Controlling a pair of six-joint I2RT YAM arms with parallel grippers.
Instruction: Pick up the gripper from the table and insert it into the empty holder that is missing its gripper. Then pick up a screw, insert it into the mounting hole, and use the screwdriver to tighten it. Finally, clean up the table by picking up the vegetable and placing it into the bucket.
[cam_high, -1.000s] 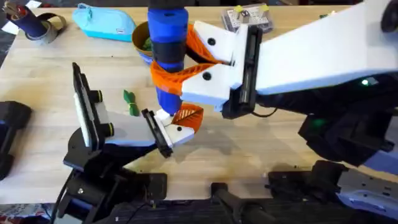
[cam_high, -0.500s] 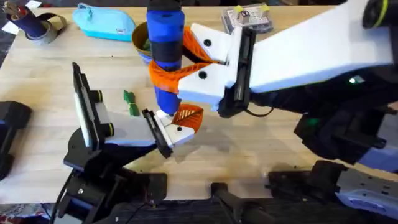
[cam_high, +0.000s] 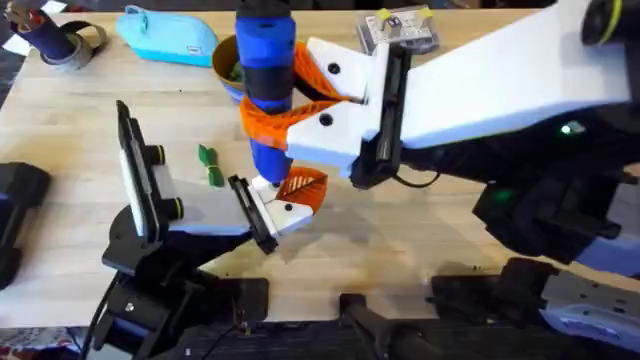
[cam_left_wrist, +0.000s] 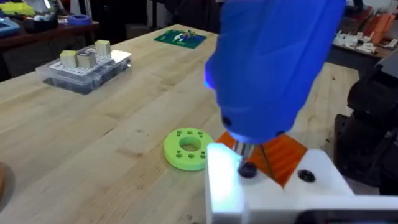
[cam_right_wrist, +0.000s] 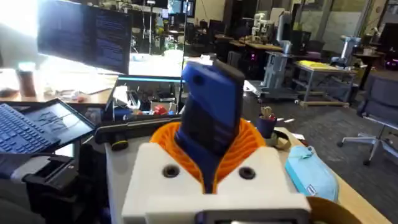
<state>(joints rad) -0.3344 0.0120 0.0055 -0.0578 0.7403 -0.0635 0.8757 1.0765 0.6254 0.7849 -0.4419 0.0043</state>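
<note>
Table (cam_left_wrist: 93, 137) — green ring (cam_left_wrist: 186, 148) beside screwdriver (cam_left_wrist: 273, 68)

- The screwdriver (cam_high: 266, 75), blue with a black band, stands upright, its tip on the holder's (cam_high: 215, 210) white face.
- The orange ribbed gripper (cam_high: 304, 188) sits in the holder's end.
- The green vegetable (cam_high: 209, 165) lies on the surface.
- The bucket (cam_high: 226, 62) stands behind the screwdriver.

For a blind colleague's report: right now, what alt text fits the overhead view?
A white arm's orange-padded right gripper clamps an upright bright-blue cylindrical screwdriver, tip down on the white angular holder block beside its small orange ribbed finger, on a wooden table.
</note>
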